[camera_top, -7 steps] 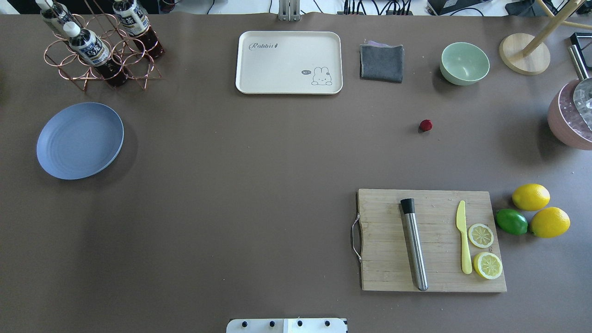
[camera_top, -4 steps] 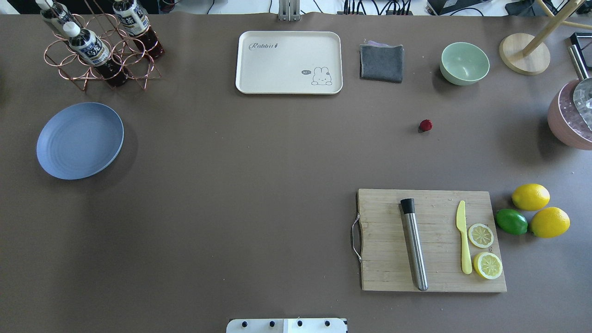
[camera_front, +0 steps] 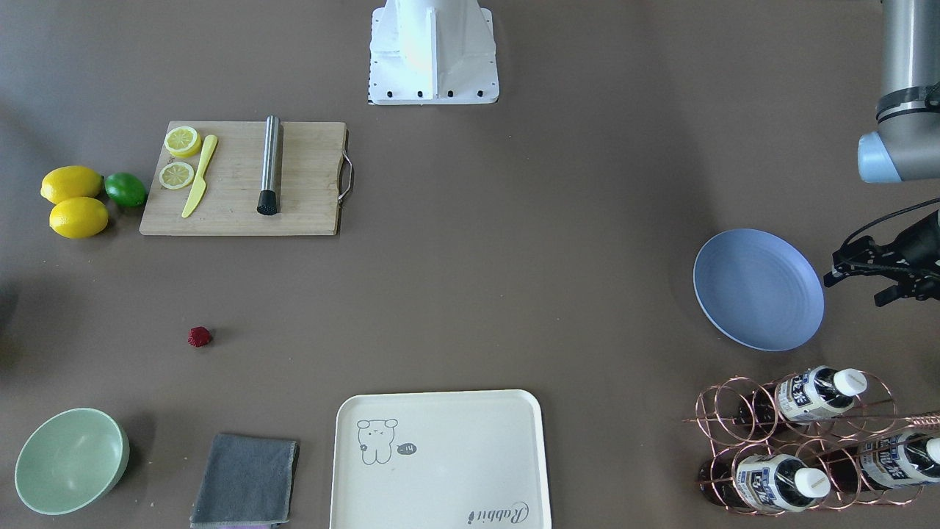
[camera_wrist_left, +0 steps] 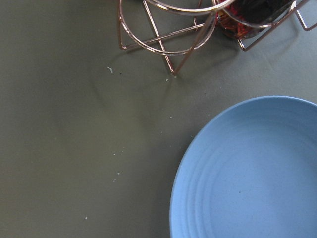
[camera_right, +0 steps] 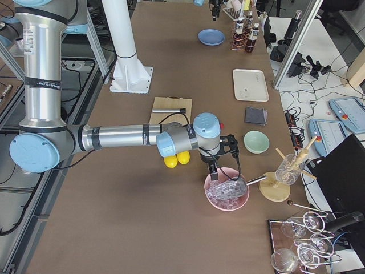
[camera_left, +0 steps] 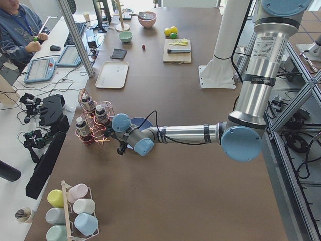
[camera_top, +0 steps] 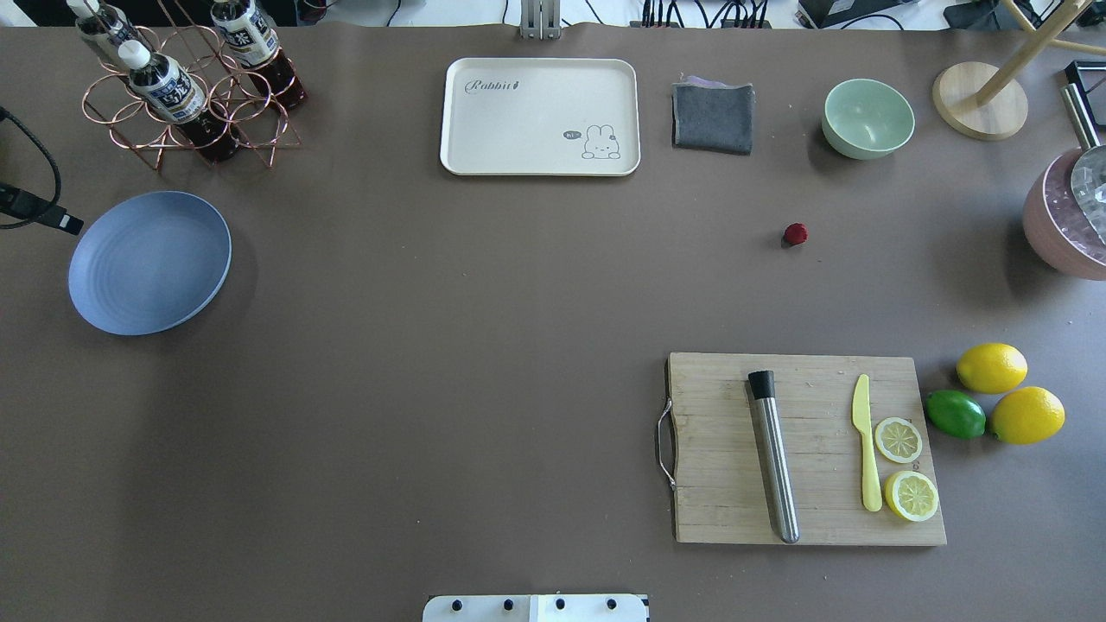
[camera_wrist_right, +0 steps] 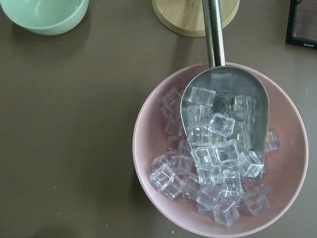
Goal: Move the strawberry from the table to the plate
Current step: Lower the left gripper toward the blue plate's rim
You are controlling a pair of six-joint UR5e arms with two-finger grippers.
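Table: wide, flat, matte brown-grey sheet. Room around it is lab clutter: alu frame posts, cables, and a person seated at a side desk in the left-end view. Count: 1 strawberry, tiny, dark red, bumpy, lying alone on bare table on the robot's right half, between the green bowl and the cutting board, apart from both. 1 plate, round, matte periwinkle w/ faint rings, far over on the left side, nothing on it. 2 lemons, 1 lime, touching in a cluster just beside the board. On the board: 2 lemon slices, 1 yellow plastic knife, 1 steel rod w/ black cap. 1 cream tray, 1 folded grey cloth, 1 copper wire rack holding 3 bottles. 1 pink bowl of clear ice cubes w/ steel scoop. Left gripper sits at the plate's outer rim; only partly in frame, fingers spread open, and its wrist cam shows no fingers. Right gripper hangs over the ice bowl; fingers open.
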